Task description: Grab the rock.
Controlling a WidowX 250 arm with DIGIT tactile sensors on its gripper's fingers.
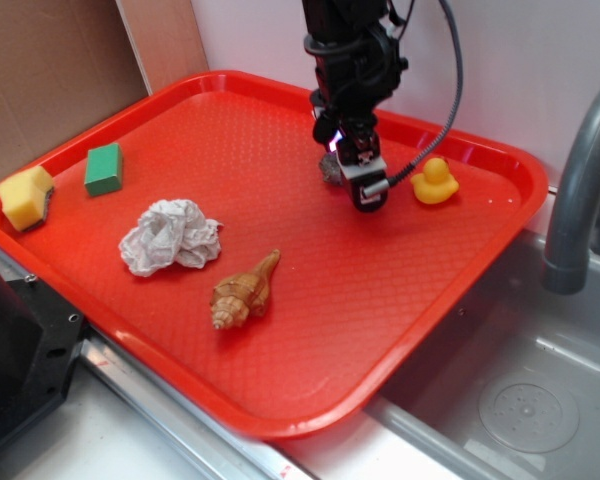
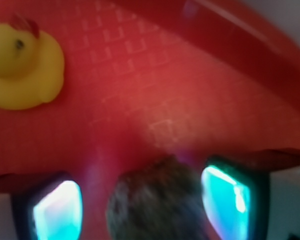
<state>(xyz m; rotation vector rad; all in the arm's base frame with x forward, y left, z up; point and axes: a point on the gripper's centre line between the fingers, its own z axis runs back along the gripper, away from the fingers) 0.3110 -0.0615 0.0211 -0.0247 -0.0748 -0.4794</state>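
The claw hangs low over the rock on the red tray.

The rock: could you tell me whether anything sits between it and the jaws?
Nothing visible does. The rock lies on the tray between the open jaws of the gripper; the duck sits well off to one side.

Exterior overlooks tray; wrist hugs it closely.
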